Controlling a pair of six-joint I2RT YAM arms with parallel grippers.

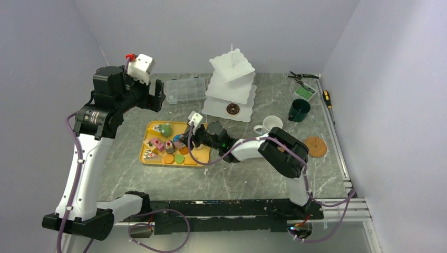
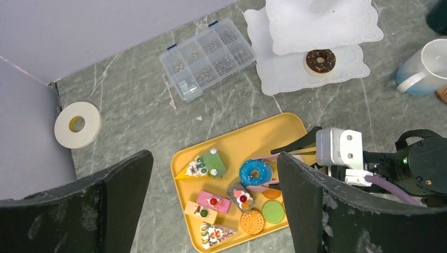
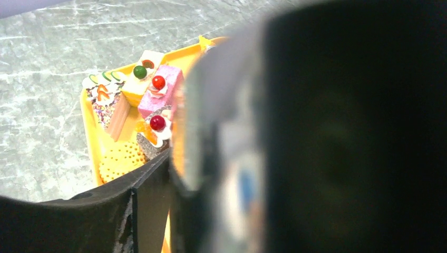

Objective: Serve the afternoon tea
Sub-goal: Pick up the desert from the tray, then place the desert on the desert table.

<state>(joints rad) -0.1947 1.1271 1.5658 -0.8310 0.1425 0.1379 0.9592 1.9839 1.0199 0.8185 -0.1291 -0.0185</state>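
Note:
Several toy pastries lie on a yellow tray [image 1: 148, 129]. Among them is a blue donut [image 2: 255, 171], with the tips of the pink tongs [image 2: 263, 184] on either side of it. My right gripper [image 1: 191, 138] is low over the tray's right end, shut on the tongs, which fill the right wrist view as a blur [image 3: 221, 158]. My left gripper [image 2: 213, 158] hangs open and empty, high above the tray. A chocolate donut [image 1: 232, 109] sits on the bottom tier of the white stand [image 1: 230, 79]. A white mug [image 1: 270, 124], a dark-green mug [image 1: 299, 109] and a cork coaster [image 1: 315, 146] stand to the right.
A clear compartment box [image 1: 184, 89] lies left of the stand. A tape roll [image 2: 77, 124] sits by the left wall. Pliers [image 1: 301, 77] and a screwdriver [image 1: 328, 99] lie at the back right corner. Walls close three sides.

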